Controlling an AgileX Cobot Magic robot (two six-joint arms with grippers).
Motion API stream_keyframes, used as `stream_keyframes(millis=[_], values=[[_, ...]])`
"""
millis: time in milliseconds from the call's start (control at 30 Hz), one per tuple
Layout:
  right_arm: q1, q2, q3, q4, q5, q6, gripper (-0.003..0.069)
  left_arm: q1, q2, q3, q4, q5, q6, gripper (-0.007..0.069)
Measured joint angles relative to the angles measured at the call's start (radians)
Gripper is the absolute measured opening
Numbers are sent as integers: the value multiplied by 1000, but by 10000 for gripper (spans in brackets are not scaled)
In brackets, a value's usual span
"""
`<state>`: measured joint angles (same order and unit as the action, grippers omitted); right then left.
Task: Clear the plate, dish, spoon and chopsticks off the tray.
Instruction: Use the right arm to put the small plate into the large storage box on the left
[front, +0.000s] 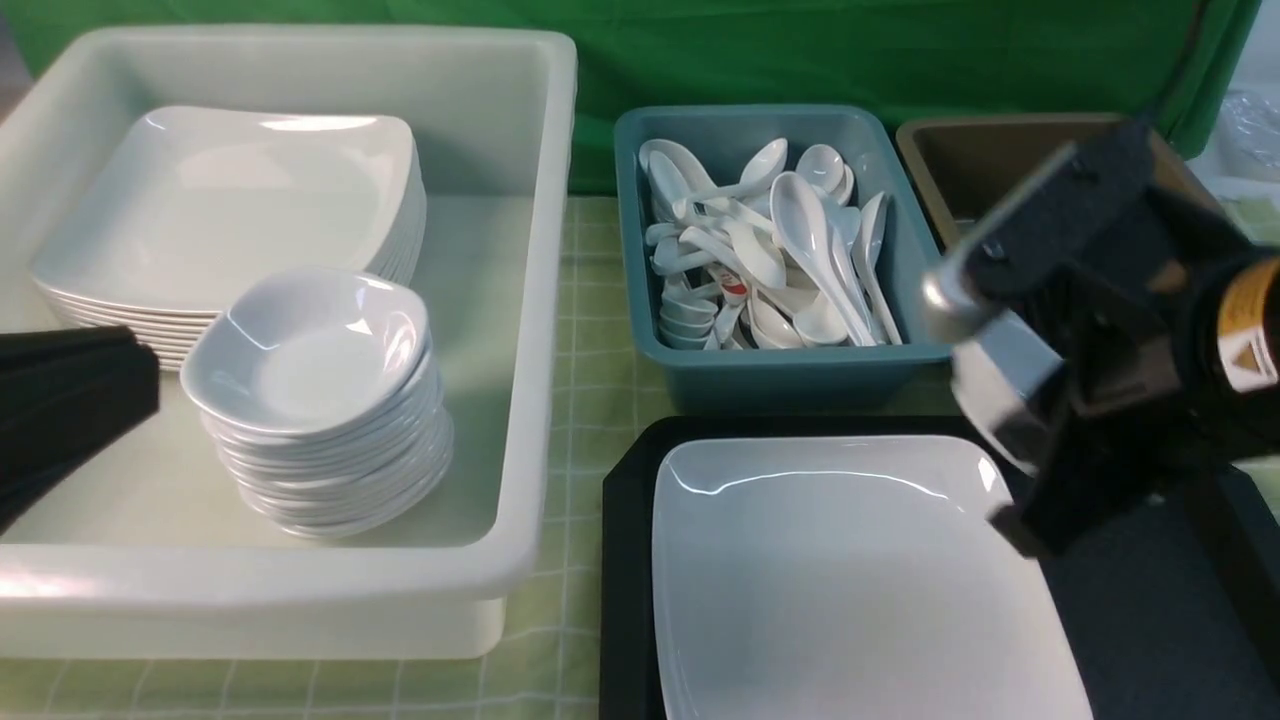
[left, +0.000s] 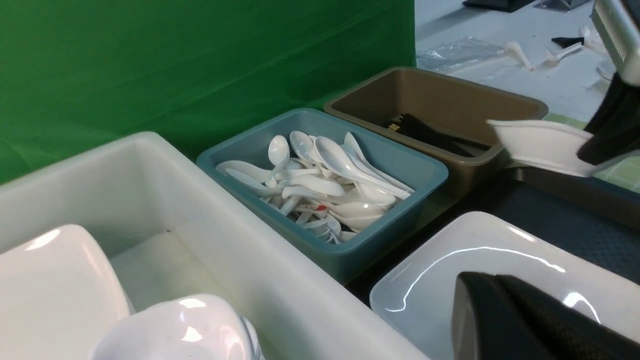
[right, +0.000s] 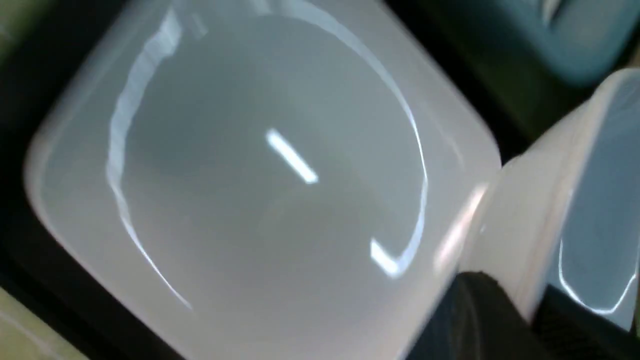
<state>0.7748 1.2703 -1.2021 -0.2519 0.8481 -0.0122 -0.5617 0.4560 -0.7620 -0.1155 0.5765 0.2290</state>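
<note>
The large white square plate (front: 850, 580) lies on the black tray (front: 625, 560). High above the tray's far right part, my right gripper (right: 525, 300) is shut on the rim of a small deep white dish (left: 540, 145); the wall of that dish (right: 545, 220) runs between the fingers. My left gripper (left: 480, 287) is shut and empty, and it hangs over the white tub's near left side (front: 130, 395). Black chopsticks (left: 425, 132) with gold ends lie in the brown tub. No spoon shows on the visible part of the tray.
The white tub (front: 545, 330) on the left holds a stack of square plates (front: 230, 200) and a stack of small dishes (front: 320, 400). A teal tub (front: 780, 370) behind the tray holds several white spoons. Right of it stands the brown tub (front: 1000, 150). A green backdrop closes the back.
</note>
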Motion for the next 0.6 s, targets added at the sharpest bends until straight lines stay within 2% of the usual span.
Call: stream_keyframes(millis=[133,167,233,367,600], values=[[146,177,-241,5,-74,-49,62,0,-104,0,102,75,-98,11],[151,177,-254,7,-78,-54,62,0,-110,0,109,81,-98,11],[200,343,-404,11,-114,-122,62,0,-173,0,189,153,-170,11],[240,592,-631,15,-148,-167,62,0,-283,0,245,235,-229,11],[256,879,-888,14,-219,-226,63,0,-341,0,251,315,-236,11]])
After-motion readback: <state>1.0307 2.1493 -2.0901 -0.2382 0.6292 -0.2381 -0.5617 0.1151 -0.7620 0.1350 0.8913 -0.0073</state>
